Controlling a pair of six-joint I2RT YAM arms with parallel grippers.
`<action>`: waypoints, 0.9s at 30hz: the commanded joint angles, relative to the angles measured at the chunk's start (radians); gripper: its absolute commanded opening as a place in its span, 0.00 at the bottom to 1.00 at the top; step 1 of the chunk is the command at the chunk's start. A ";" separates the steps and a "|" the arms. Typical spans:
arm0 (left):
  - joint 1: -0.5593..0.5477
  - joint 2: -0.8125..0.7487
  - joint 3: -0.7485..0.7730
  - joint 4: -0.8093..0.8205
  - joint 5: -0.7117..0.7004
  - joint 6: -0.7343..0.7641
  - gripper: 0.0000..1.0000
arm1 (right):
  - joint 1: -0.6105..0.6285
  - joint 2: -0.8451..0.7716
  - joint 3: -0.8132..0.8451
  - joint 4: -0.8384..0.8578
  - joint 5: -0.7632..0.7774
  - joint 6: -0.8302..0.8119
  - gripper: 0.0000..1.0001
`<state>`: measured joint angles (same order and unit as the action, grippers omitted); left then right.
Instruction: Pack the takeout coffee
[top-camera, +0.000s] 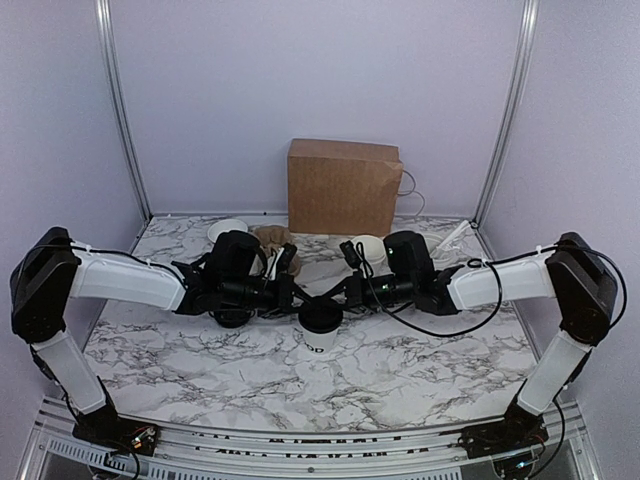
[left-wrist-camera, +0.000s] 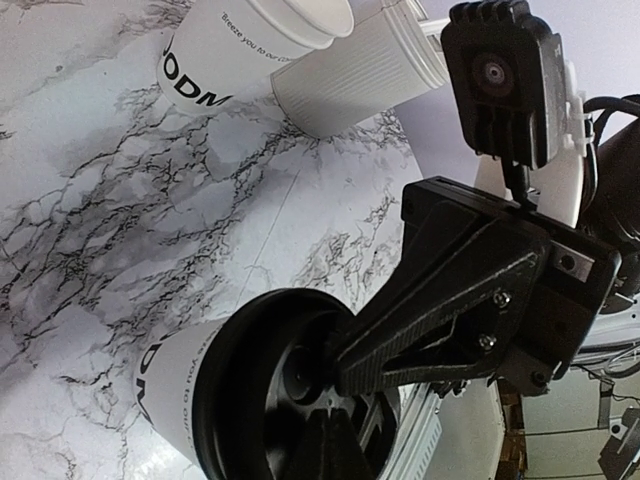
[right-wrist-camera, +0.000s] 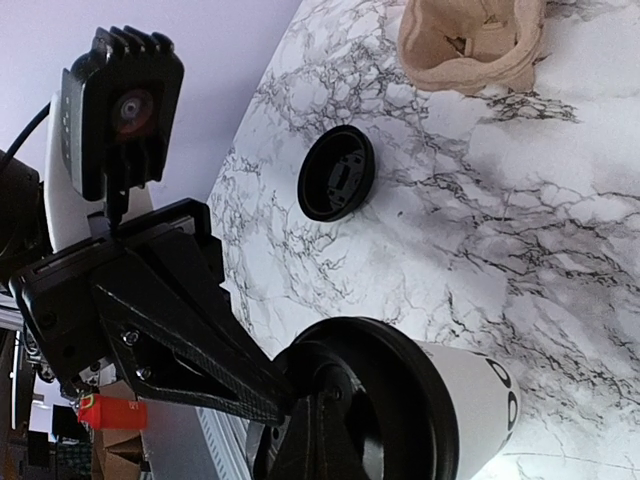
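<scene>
The takeout coffee (top-camera: 320, 334), a white paper cup with black lettering and a black lid, stands upright at the table's middle. Both arms reach in from the sides and meet over it. My left gripper (top-camera: 303, 297) is shut, and its tips rest on the lid top (left-wrist-camera: 250, 400) beside the other arm's fingers (left-wrist-camera: 400, 345). My right gripper (top-camera: 338, 297) is shut too, with its tips on the lid's centre (right-wrist-camera: 400, 390). Neither gripper grips the cup wall. In the wrist views my left gripper (left-wrist-camera: 340, 445) and my right gripper (right-wrist-camera: 325, 435) each show at the bottom edge.
A brown paper bag (top-camera: 345, 187) stands at the back wall. A cardboard cup carrier (right-wrist-camera: 470, 40) and a loose black lid (right-wrist-camera: 337, 172) lie left of the cup. A lidless lettered cup (left-wrist-camera: 240, 50) and a ribbed white tumbler (left-wrist-camera: 360, 70) lie on the right.
</scene>
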<state>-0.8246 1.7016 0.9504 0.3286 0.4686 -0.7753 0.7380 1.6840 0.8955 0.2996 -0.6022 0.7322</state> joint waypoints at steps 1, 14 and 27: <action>-0.004 -0.039 0.057 -0.172 -0.041 0.067 0.00 | 0.013 -0.026 0.047 -0.086 0.035 -0.044 0.00; -0.004 -0.200 0.168 -0.351 -0.206 0.158 0.20 | 0.102 -0.146 0.257 -0.523 0.400 -0.336 0.44; 0.018 -0.423 0.112 -0.486 -0.567 0.238 0.79 | 0.268 -0.101 0.374 -0.762 0.729 -0.420 0.84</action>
<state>-0.8223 1.3499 1.0851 -0.0895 0.0372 -0.5686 0.9718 1.5520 1.1923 -0.3706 0.0048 0.3462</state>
